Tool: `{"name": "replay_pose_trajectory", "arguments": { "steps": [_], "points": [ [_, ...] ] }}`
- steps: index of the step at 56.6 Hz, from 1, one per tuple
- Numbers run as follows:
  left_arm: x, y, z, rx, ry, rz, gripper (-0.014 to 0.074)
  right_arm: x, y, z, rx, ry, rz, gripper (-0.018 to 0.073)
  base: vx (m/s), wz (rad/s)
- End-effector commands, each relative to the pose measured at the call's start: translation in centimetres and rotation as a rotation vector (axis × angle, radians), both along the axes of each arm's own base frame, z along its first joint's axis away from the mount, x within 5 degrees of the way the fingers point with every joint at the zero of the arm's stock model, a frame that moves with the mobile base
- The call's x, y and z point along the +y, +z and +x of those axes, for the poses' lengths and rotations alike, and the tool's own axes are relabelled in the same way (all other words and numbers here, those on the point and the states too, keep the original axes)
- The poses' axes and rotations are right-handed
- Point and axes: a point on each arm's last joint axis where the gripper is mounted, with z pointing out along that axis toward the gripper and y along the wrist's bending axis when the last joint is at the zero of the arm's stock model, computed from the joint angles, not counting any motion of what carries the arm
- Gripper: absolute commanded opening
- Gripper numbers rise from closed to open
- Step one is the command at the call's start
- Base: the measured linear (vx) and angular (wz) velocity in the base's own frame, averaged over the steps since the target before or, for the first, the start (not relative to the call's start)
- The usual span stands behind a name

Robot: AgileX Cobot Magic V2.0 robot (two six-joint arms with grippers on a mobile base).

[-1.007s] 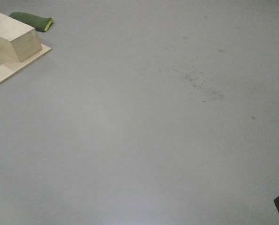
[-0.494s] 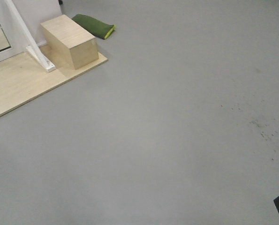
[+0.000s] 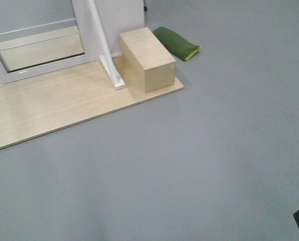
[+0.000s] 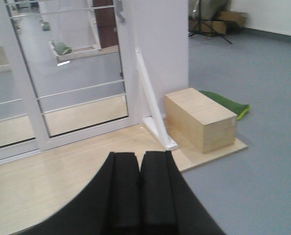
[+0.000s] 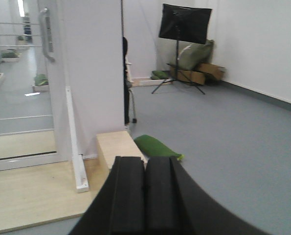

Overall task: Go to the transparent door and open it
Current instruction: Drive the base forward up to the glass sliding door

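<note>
The transparent door (image 4: 77, 73) is a glass panel in a glossy white frame with thin white horizontal bars, standing on a pale wooden platform (image 3: 54, 110). Its lower part shows at the top left of the front view (image 3: 38, 42). A grey pull handle (image 5: 46, 33) sits on its right stile, and only the handle's lower end (image 4: 119, 10) shows in the left wrist view. My left gripper (image 4: 139, 155) is shut and empty, well short of the door. My right gripper (image 5: 145, 160) is also shut and empty, pointing past the door's right side.
A white slanted brace (image 3: 106, 55) stands on the platform beside a wooden box (image 3: 148, 63). A green cushion (image 3: 177, 42) lies on the grey floor behind the box. A white wall panel (image 5: 91, 73) adjoins the door. A black stand with a screen (image 5: 184, 24) stands far back.
In the front view the platform, box and cushion have slid rightward across the frame, and the door's white frame and glass have come into view at the top left.
</note>
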Motion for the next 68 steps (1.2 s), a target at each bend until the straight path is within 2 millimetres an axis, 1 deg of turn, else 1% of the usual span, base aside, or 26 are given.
{"name": "replay_pose_trajectory", "arguments": {
  "steps": [1, 18, 50, 68],
  "points": [
    [-0.16, 0.27, 0.04, -0.080, -0.019, -0.001, 0.0003, 0.03, 0.68, -0.10, -0.092, 0.002, 0.000, -0.0001, 0.55, 0.72],
    [-0.15, 0.27, 0.04, -0.080, -0.018, -0.001, 0.0003, 0.03, 0.68, -0.10, -0.092, 0.002, 0.000, -0.0001, 0.54, 0.57],
    [-0.15, 0.27, 0.04, -0.080, -0.018, -0.001, 0.0003, 0.03, 0.68, -0.10, -0.092, 0.002, 0.000, -0.0001, 0.54, 0.11],
    [-0.15, 0.27, 0.04, -0.080, -0.018, -0.001, 0.0003, 0.03, 0.68, -0.10, -0.092, 0.002, 0.000, -0.0001, 0.56, 0.34]
  ]
}}
